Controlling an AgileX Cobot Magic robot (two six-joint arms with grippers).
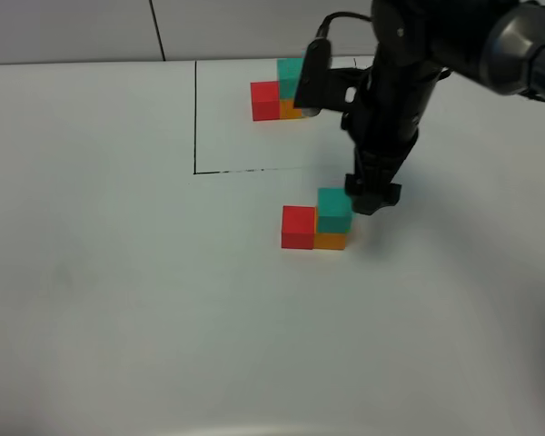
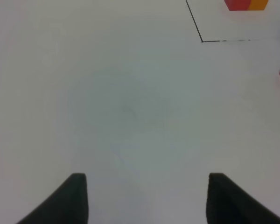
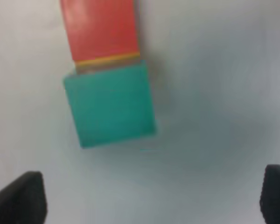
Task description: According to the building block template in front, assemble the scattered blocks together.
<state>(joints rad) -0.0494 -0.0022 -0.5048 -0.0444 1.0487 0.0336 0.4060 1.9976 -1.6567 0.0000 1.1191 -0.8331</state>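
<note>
While right arm hangs vertical | right claw (image 1: 374,195) spread beside teal block (image 1: 334,210)

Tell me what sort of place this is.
Likely a robot lab test bench: a bare white tabletop with thin black marker lines, small red, orange and teal cubes near a matching framed sample cluster, and a black robot arm above them.
</note>
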